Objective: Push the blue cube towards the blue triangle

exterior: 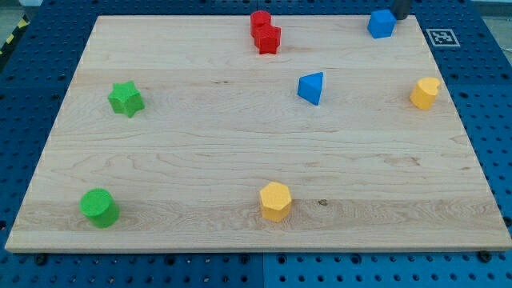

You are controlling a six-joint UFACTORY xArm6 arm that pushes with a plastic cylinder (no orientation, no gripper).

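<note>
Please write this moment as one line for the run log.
my tip: top right, beside blue cube | blue triangle: lower left of cube, apart | path between: no block | push: not finished

Block count, wooden board [240,168]: blue ×2, i.e. 1 cube [382,24], 1 triangle [311,87]; red ×2 [261,22] [269,39], touching; green ×2, i.e. 1 star [126,99], 1 cylinder [99,208]; yellow ×2 [274,201] [425,93]. Total 8.

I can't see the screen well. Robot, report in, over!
My tip sits at the view's top right, just right of the blue cube. Blue triangle lies down-left of it. Nothing between them.
</note>
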